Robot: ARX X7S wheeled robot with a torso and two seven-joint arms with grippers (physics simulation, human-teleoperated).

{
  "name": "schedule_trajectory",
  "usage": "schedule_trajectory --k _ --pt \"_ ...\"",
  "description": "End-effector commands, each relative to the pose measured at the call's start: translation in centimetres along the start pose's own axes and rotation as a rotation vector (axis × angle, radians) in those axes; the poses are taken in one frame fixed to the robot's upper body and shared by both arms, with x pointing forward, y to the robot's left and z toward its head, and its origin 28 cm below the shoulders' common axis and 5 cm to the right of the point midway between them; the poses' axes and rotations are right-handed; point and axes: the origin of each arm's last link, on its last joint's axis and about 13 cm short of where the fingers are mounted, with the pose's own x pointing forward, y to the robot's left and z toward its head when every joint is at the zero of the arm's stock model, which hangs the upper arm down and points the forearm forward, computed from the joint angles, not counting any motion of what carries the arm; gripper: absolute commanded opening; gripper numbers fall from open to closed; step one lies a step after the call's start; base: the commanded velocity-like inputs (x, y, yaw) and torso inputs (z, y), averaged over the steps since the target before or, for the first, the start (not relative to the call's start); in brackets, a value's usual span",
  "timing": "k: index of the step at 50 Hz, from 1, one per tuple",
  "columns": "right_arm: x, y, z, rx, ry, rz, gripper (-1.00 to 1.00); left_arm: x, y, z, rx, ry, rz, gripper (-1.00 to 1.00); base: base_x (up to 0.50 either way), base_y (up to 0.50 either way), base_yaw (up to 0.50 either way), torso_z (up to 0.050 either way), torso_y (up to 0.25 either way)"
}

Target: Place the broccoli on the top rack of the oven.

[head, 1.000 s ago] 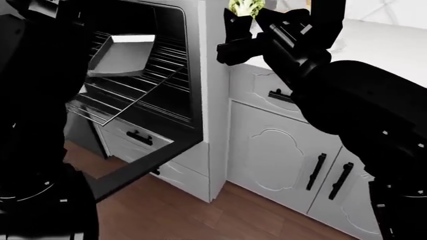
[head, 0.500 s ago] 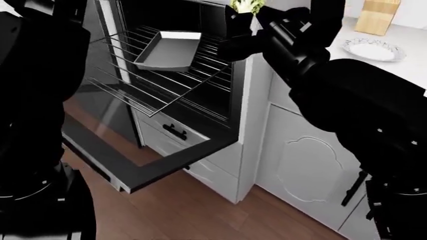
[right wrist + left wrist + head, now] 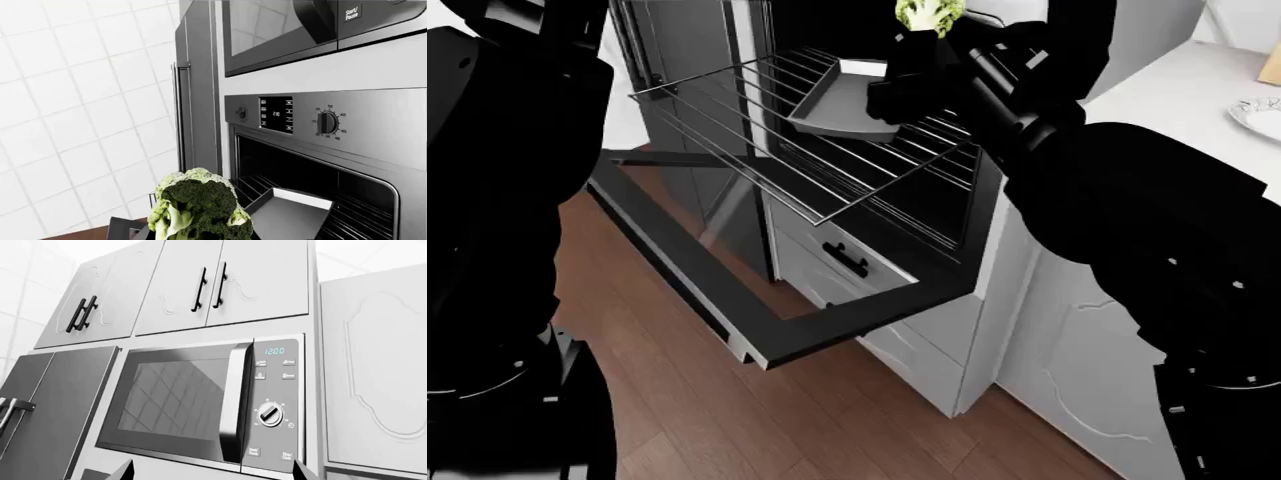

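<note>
The broccoli (image 3: 929,14), a small green floret, sits in my right gripper (image 3: 916,45) at the top of the head view, above the right part of the pulled-out top rack (image 3: 814,150). In the right wrist view the broccoli (image 3: 199,206) fills the lower middle, in front of the oven (image 3: 313,165) opening. The oven door (image 3: 761,290) hangs open below the rack. My left gripper (image 3: 210,475) shows only two grey fingertips, spread apart and empty, pointing up at a microwave.
A dark-grey baking tray (image 3: 843,100) lies on the rack just left of my right gripper. A microwave (image 3: 200,405) and white cabinets (image 3: 200,285) are above the oven. White drawers (image 3: 854,262) sit under the rack. A white plate (image 3: 1257,112) is on the counter at right.
The head view has swung right to left: the oven, rack and open door now sit more central and right. The right gripper still holds the broccoli at the top of the view.
</note>
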Motion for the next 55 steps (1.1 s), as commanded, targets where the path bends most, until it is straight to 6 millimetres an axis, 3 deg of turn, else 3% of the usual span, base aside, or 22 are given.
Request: schedule_trajectory --k 1,30,36,55 --pt "0.2 -0.3 0.3 -0.019 -0.014 -0.011 -1.0 0.1 -0.1 0.0 -0.001 -0.001 -0.005 1.0 0.0 0.0 0.5 0.0 0.0" --pt "0.0 -1.3 0.6 0.008 -0.038 -0.088 -1.0 0.2 -0.1 -0.1 0.001 0.003 -0.008 1.0 0.0 0.0 0.5 0.0 0.0" --pt "-0.2 -1.6 0.8 0.099 -0.049 -0.081 -1.0 0.2 -0.1 -0.1 0.0 0.002 -0.007 1.0 0.37 0.25 0.0 0.0 0.0" --pt "1.0 -1.6 -0.9 0.073 -0.012 -0.06 -1.0 0.5 0.7 0.5 0.033 -0.032 0.033 1.0 0.45 0.29 0.0 0.0 0.001"
